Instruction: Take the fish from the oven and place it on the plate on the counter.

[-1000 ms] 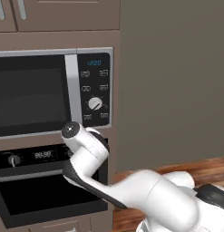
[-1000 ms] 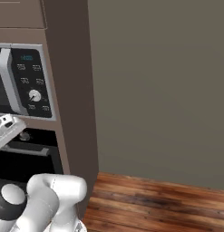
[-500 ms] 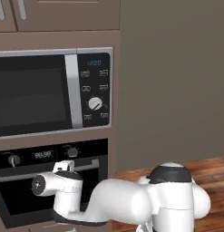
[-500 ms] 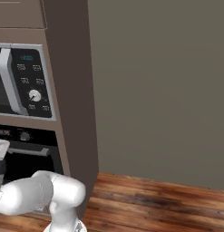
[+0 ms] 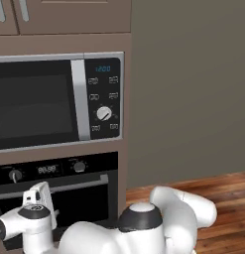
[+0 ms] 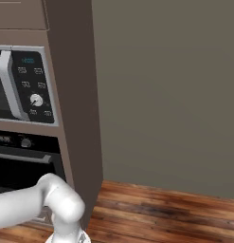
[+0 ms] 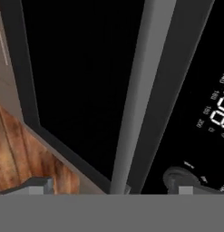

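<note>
The oven [image 5: 69, 191], glossy black glass with 1 straight steel bar handle [image 7: 133, 97] and 2 round knobs, was seen shut beneath 1 microwave [image 5: 54, 101]. The gripper [image 7: 111, 188] was held wide apart before that handle, nothing clamped.

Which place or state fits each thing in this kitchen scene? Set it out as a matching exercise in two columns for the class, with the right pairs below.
Things:
1. microwave
2. oven
3. pincer
4. floor

Place or state:
a. open, close to the steel handle
b. brown wood planks
c. door shut, below the other appliance
d. blue display, one white dial

Pairs: 1-d, 2-c, 3-a, 4-b
</note>
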Robot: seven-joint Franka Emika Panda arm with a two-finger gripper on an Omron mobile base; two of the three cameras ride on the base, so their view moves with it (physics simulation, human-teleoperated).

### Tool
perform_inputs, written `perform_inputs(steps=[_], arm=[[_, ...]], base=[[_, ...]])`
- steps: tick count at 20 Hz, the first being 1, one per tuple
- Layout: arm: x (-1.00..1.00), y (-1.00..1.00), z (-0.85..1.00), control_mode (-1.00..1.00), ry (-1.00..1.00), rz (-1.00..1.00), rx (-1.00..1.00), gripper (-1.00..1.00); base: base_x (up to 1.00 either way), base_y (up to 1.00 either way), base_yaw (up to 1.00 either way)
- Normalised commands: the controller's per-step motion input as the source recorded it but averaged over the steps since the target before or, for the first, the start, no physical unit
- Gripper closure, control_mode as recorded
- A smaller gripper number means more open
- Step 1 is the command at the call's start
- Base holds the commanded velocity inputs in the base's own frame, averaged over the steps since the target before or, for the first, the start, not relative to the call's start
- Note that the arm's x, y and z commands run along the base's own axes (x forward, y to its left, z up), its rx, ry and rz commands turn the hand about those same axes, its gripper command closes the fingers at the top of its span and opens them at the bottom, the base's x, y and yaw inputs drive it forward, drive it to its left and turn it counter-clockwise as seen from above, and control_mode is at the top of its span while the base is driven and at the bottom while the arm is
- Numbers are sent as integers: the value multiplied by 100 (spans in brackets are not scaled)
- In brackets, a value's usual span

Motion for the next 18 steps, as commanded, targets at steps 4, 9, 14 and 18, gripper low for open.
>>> perform_inputs(steps=[4, 9, 14, 18], arm=[[28, 18, -1, -100, -17, 22, -7, -100], [83, 0, -12, -100, -7, 43, 0, -100], [12, -5, 0, -100, -2, 36, 1, -100], [-17, -31, -45, -100, 0, 4, 0, -100]], base=[[0, 0, 0], [0, 0, 0], [0, 0, 0], [0, 0, 0]])
